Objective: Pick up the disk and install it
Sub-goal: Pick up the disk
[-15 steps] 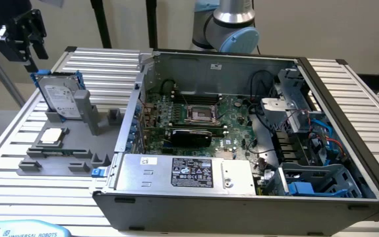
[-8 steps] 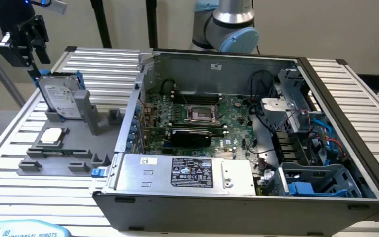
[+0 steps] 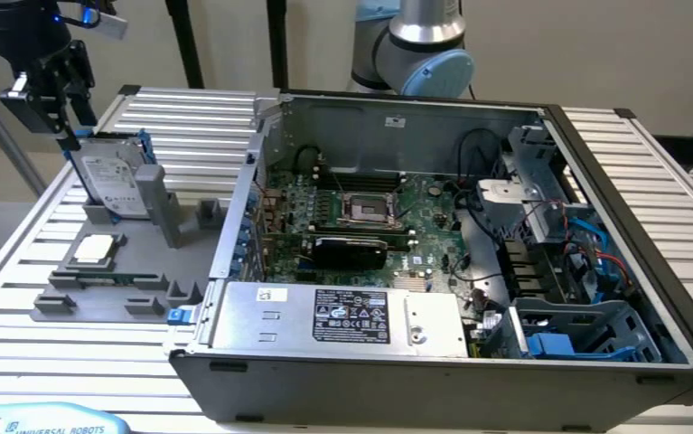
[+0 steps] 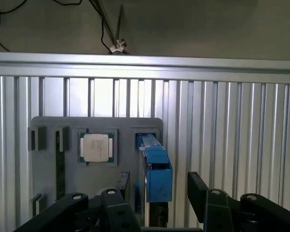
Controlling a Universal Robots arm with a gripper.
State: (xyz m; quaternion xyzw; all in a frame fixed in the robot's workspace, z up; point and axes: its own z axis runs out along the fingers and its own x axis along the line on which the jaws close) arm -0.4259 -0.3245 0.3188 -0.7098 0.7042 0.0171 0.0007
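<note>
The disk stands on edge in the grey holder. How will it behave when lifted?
The disk is probably rigid and rather heavy: metal body. Its smooth blue bracket may slip. Standing upright on edge, it could tip if nudged.

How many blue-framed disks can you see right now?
1. The disk stands on edge in a slot of the grey tray, at the exterior view's left, beside the case. More may be hidden in the case's drive bays.
</note>
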